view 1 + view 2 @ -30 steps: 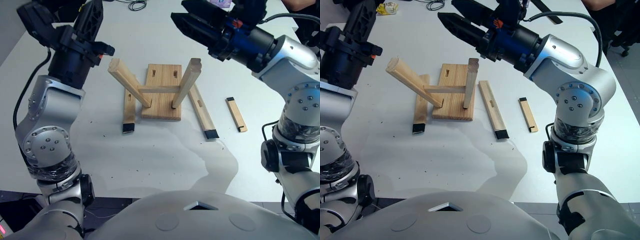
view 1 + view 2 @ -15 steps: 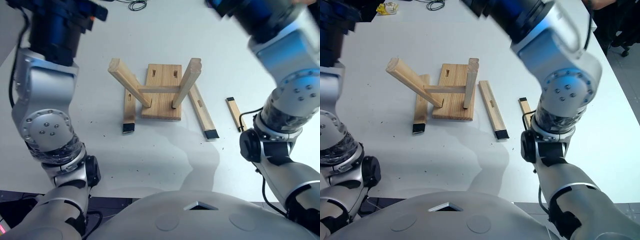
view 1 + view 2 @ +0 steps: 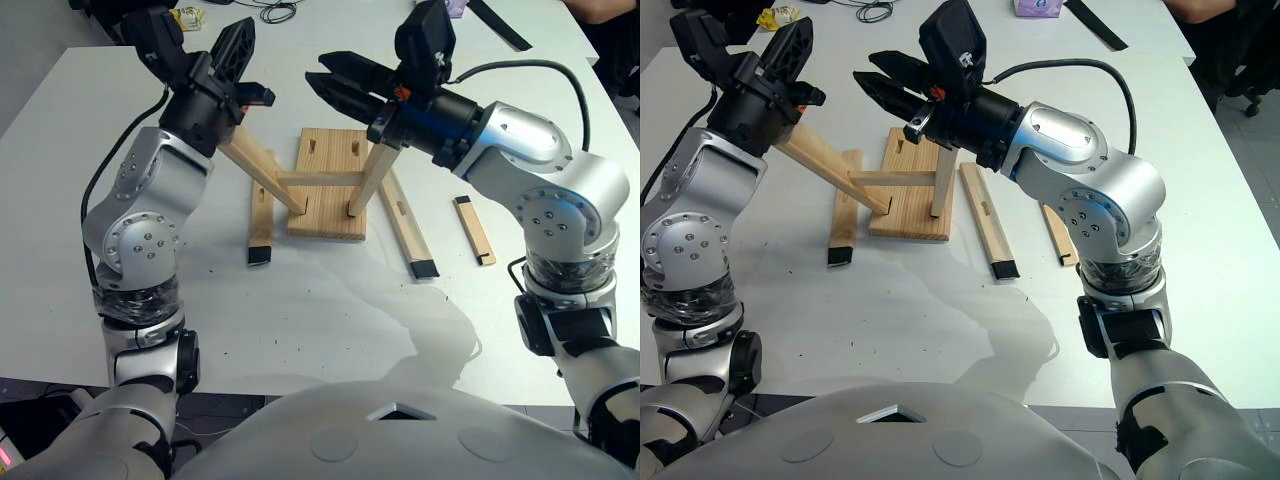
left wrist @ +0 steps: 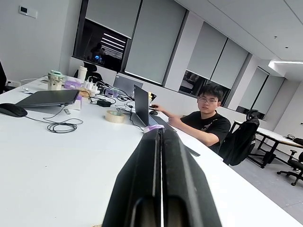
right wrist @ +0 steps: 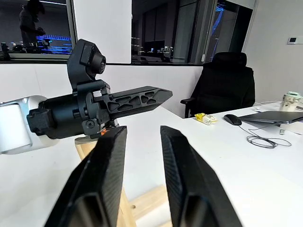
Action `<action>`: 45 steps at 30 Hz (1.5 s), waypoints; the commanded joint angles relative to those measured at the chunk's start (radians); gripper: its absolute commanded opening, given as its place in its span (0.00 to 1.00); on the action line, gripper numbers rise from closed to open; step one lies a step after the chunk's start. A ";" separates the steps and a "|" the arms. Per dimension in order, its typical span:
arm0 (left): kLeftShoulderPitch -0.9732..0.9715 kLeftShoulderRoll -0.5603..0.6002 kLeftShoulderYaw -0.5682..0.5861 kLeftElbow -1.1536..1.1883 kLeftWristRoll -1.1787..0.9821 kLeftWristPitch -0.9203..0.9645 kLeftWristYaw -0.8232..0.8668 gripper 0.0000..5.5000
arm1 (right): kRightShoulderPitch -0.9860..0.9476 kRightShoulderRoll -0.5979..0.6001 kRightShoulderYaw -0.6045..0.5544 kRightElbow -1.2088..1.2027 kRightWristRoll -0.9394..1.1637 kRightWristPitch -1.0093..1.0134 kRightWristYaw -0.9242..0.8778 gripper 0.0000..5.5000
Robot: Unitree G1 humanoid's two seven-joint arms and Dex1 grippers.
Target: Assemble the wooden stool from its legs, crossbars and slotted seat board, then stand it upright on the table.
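The slotted seat board [image 3: 325, 200] lies flat on the white table [image 3: 330, 300]. Two legs stand in it, joined by a crossbar [image 3: 320, 178]: the left leg [image 3: 262, 168] leans outward and the right leg [image 3: 372, 175] is nearly upright. A loose leg [image 3: 260, 225] lies left of the board, another loose leg [image 3: 405, 230] lies right of it, and a short crossbar [image 3: 472, 228] farther right. My left gripper [image 3: 245, 28] hangs shut and empty above the leaning leg's top. My right gripper [image 3: 313, 67] is open above the board's far end, pointing at the left gripper [image 5: 161, 94].
Cables [image 3: 272, 10] and a black strip [image 3: 497, 20] lie at the table's far side, with a small yellow item [image 3: 187, 15] at the far left. Free table surface stretches in front of the board toward the near edge.
Half a second ago both grippers were raised out of the top of the view; now they have come down and the right one points toward the left one, which points to the table's far side. The wooden parts stayed put.
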 commanded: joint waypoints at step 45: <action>0.302 -0.089 -0.016 0.148 0.295 -0.023 -0.155 0.00 | 0.315 -0.195 0.228 0.185 -0.420 -0.316 0.568 0.24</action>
